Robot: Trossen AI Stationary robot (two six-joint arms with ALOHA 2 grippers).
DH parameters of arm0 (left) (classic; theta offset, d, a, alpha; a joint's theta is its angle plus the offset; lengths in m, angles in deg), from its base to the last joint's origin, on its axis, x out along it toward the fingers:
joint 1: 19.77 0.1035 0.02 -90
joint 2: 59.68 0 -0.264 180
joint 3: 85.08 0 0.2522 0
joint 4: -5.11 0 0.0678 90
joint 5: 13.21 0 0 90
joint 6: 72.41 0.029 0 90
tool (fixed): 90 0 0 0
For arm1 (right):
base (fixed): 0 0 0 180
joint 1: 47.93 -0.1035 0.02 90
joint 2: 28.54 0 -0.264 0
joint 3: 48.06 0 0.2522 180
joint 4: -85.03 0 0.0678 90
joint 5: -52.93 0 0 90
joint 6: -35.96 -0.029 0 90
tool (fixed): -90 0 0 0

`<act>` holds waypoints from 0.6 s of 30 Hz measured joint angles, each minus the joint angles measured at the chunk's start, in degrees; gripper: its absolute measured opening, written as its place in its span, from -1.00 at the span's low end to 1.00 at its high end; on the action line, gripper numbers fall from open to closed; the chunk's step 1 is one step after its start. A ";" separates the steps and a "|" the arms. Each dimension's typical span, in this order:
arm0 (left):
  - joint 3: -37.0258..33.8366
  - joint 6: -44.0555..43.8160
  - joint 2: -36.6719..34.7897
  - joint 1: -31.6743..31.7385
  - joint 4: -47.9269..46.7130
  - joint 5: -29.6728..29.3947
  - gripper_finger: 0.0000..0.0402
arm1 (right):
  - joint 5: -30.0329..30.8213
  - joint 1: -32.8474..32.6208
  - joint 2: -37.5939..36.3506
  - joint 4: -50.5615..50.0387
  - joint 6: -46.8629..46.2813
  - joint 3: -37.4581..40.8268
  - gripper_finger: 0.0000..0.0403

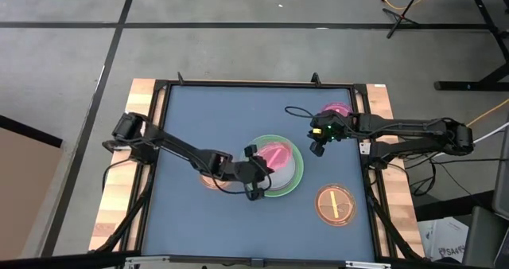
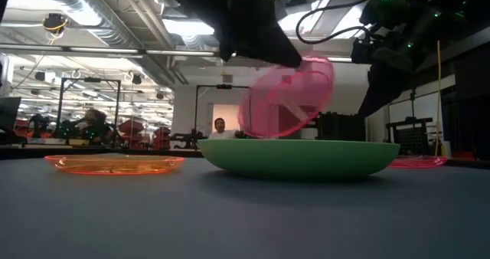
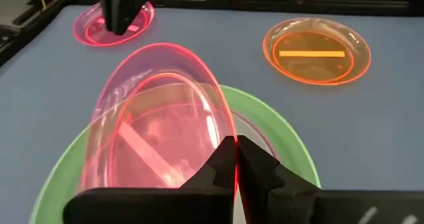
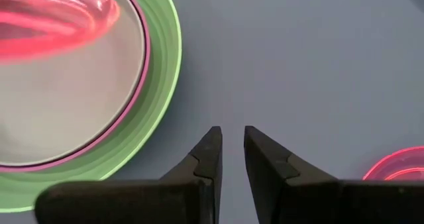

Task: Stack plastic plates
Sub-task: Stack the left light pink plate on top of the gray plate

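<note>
Pink plate (image 3: 159, 118) gripped by rim in left tool (image 3: 235, 161), held tilted above green plate (image 1: 288, 185) at bench (image 1: 199, 110) centre. Right tool (image 4: 232, 151) held narrow, nothing between fingers, hung over bare bench between green plate and second pink plate (image 1: 338, 110). Orange plate (image 1: 335, 204) seen apart, near right front corner.

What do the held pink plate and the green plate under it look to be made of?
Pink plate, pinched at its rim by the left end effector: likely thin, glossy, translucent plastic; the stack shows through it and its edge glows.
Green plate: seemingly opaque plastic with a smooth, soft sheen; nothing shows through it in the low view.
</note>
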State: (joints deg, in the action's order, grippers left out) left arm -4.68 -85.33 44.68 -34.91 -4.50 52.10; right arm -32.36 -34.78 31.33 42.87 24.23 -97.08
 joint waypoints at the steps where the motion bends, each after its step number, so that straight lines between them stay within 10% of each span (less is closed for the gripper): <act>1: 0.02 0.02 0.41 -0.04 0.05 0.02 -1.00 | 0.00 0.00 0.00 -0.07 0.00 0.00 -0.72; 18: -0.03 0.06 4.13 -0.02 -0.87 0.63 -1.00 | 0.03 0.00 0.00 -0.05 0.00 0.00 -0.72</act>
State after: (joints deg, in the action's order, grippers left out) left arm -4.71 -85.27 48.81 -34.93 -5.37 52.73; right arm -32.33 -34.78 31.33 42.82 24.23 -97.08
